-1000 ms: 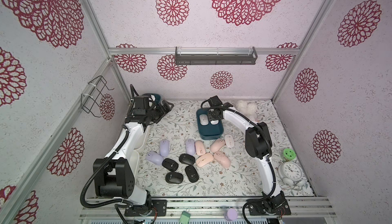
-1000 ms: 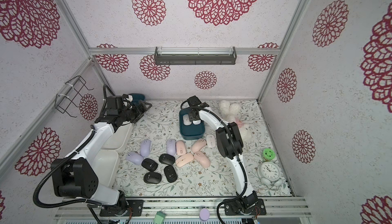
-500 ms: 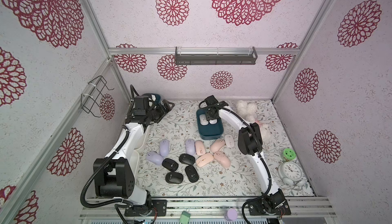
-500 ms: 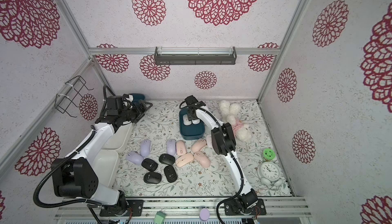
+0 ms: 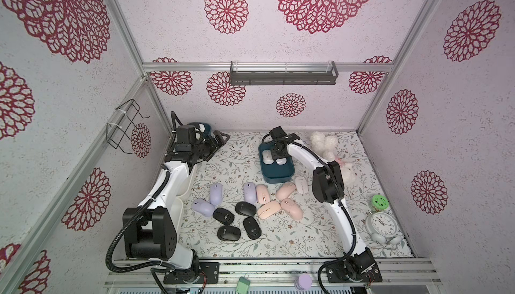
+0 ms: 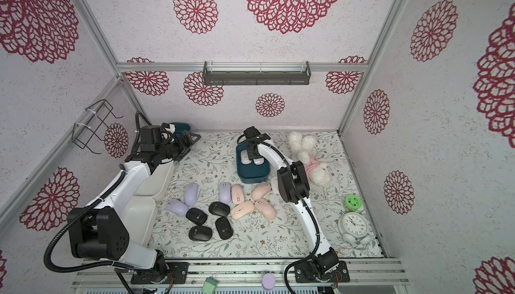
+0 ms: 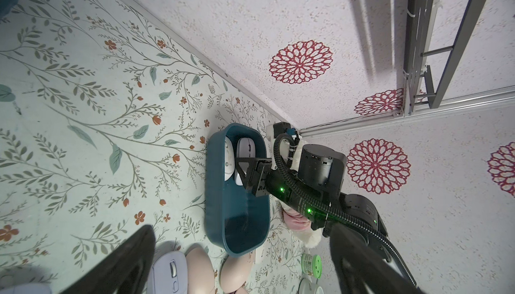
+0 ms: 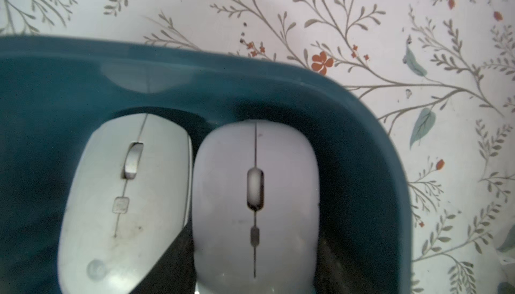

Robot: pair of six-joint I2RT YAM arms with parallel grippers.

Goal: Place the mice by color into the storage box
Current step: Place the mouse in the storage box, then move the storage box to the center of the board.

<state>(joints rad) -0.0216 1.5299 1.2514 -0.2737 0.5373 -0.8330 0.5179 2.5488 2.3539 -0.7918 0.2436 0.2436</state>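
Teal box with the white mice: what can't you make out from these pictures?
- Pale mouse in the right gripper: right wrist view's edge cuts off the fingers; whether it rests on the teal box floor is hidden.
- Second teal box: contents hidden behind the left arm, both top views.

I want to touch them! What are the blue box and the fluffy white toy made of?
The blue box looks like smooth, glossy plastic: its inner wall mirrors the white mouse beside it. The fluffy white toy looks like soft plush fabric, curly and woolly all over; its filling cannot be seen.
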